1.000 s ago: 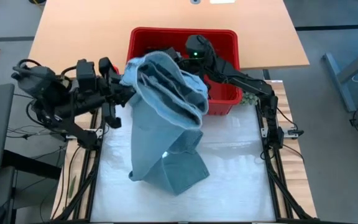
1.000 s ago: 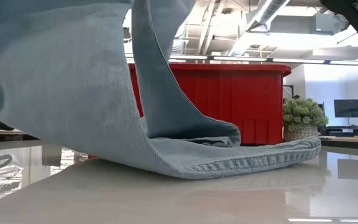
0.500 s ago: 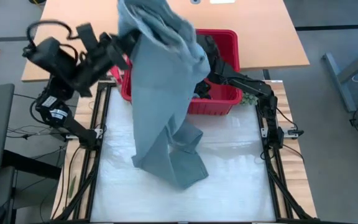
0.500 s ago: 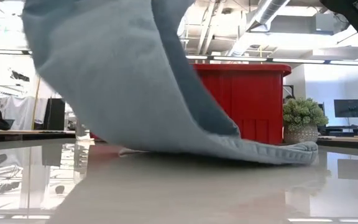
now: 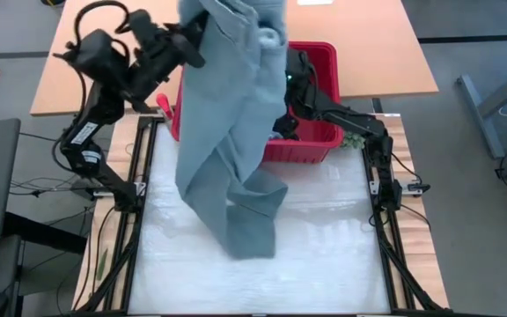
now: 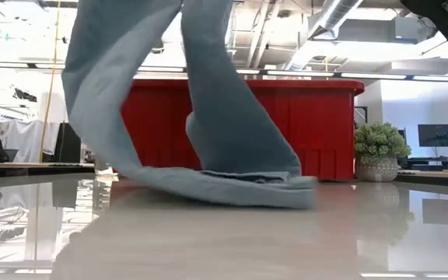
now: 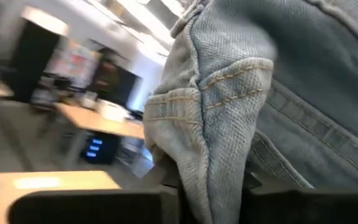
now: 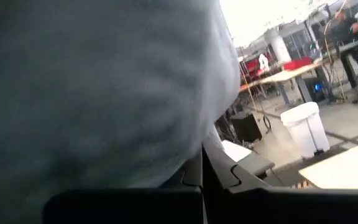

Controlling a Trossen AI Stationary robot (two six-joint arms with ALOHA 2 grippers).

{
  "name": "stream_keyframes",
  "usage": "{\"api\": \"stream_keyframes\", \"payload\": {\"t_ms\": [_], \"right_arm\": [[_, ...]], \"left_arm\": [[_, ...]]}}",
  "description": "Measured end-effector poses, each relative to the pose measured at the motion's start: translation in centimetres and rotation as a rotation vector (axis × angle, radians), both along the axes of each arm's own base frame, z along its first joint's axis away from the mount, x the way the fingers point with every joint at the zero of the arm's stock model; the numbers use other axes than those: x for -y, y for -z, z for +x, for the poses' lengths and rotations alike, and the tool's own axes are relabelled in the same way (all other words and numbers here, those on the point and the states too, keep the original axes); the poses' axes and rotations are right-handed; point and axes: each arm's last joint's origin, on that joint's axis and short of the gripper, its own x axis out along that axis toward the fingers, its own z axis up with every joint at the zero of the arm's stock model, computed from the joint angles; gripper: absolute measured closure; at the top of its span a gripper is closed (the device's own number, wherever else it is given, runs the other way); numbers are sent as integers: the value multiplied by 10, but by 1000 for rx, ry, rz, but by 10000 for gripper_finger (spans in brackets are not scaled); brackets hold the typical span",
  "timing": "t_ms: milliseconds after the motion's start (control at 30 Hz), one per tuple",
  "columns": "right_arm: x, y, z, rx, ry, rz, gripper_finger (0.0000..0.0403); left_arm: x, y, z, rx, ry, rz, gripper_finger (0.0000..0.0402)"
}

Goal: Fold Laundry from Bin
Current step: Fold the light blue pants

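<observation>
One garment out: jeans hang from my left claw, clamped at the waistband, upper centre; hems drag on the table. Right claw pinched together over the bin. Next: lay flat.

Two dark six-joint arms: left arm built of bulky black housings with a looping black cable above the wrist; right arm of slim black links, a small green light near the wrist. Black finger bases along the lower edge of both wrist views.
</observation>
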Motion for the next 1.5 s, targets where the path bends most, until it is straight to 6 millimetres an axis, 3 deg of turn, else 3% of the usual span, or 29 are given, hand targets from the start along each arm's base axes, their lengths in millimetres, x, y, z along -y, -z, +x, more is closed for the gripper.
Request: {"api": "stream_keyframes", "payload": {"t_ms": [133, 300, 500, 700, 767, 867, 933, 1100, 1300, 1500], "right_arm": [[0, 3, 1, -30, -32, -1, 387], [3, 4, 0, -40, -60, -31, 387], [13, 2, -6, -38, -189, -18, 387], [6, 3, -7, -67, -284, -110, 387], [9, 1, -11, -71, -307, -120, 387], [18, 0, -20, -112, -292, -123, 387], [26, -5, -33, -145, -251, -134, 387], [39, -24, -78, -220, -146, -201, 387], [48, -40, -151, -368, -15, -245, 386], [26, -60, -221, -439, 100, -318, 380]], "left_arm": [[-2, 9, 6, -78, 172, -7, 296], [-14, 17, 4, -82, 357, -137, 229], [-39, 17, -4, -21, 546, -255, 197], [-52, 18, -9, -51, 610, -223, 229], [-51, 17, -9, -71, 621, -181, 265], [-45, 17, -6, -98, 678, -139, 354], [-40, 17, -5, -111, 727, -126, 385], [-19, 11, -3, -95, 841, -59, 397], [19, -9, -34, -32, 911, 121, 400], [49, -10, -53, -99, 924, 233, 401]]}}
